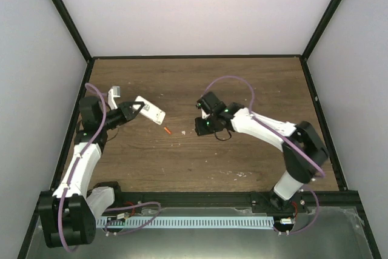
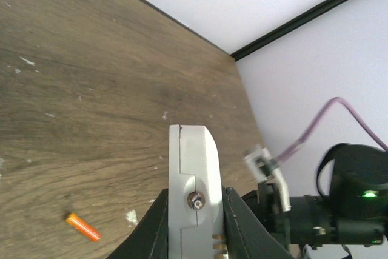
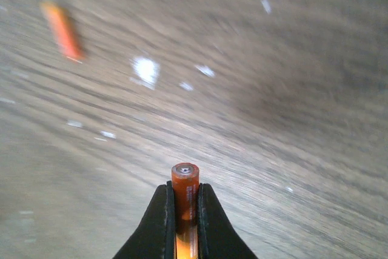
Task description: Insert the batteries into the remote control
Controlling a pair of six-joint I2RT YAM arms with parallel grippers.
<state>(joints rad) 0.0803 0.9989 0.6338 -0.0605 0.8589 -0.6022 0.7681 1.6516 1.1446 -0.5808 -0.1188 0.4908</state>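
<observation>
My left gripper (image 1: 134, 111) is shut on the remote control (image 1: 150, 111), a small white rectangular body lifted above the table at the left. In the left wrist view the remote control (image 2: 193, 168) stands edge-on between the black fingers (image 2: 151, 228), its seam and a small round fitting facing the camera. My right gripper (image 3: 185, 197) is shut on an orange-red battery (image 3: 185, 181) that sticks out past the fingertips. The right gripper (image 1: 200, 127) hovers mid-table. A second battery (image 1: 167, 130) lies loose on the wood between the two grippers, also visible as the battery (image 2: 83, 227) and the battery (image 3: 62, 30).
The wooden table (image 1: 242, 83) is walled by white panels with black frame bars (image 1: 197, 57). Small white crumbs (image 2: 131, 216) lie scattered near the loose battery. The right arm (image 2: 339, 210) shows at the right of the left wrist view.
</observation>
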